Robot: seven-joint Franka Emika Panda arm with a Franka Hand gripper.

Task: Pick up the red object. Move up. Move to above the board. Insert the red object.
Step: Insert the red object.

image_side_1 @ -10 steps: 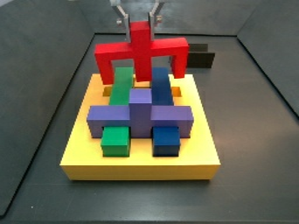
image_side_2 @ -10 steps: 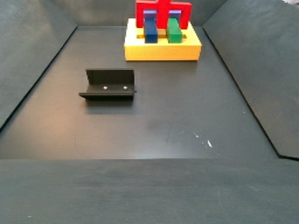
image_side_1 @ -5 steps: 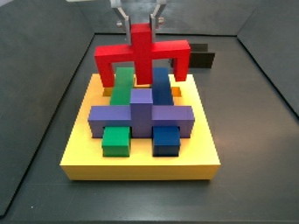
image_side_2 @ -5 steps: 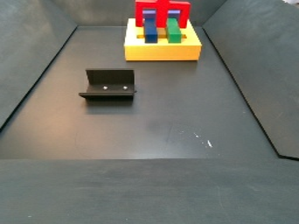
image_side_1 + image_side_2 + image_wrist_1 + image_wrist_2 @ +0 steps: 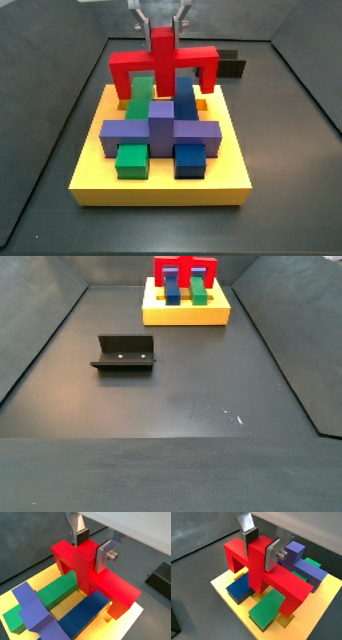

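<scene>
The red object (image 5: 162, 60) is an arch with a raised centre ridge. It stands over the far end of the yellow board (image 5: 160, 180), straddling the green block (image 5: 138, 100) and blue block (image 5: 183, 98). My gripper (image 5: 91, 546) is shut on its centre ridge, fingers (image 5: 272, 556) on either side. It shows in both wrist views (image 5: 261, 567) and both side views (image 5: 185, 270). A purple cross-shaped block (image 5: 160, 132) lies across the board's middle. The legs' ends are visible in one side view.
The dark fixture (image 5: 124, 352) stands on the floor well away from the board (image 5: 186, 311). Grey walls ring the dark floor.
The red object and gripper have shifted very slightly, without rising, since a second ago; otherwise nothing has visibly moved.
</scene>
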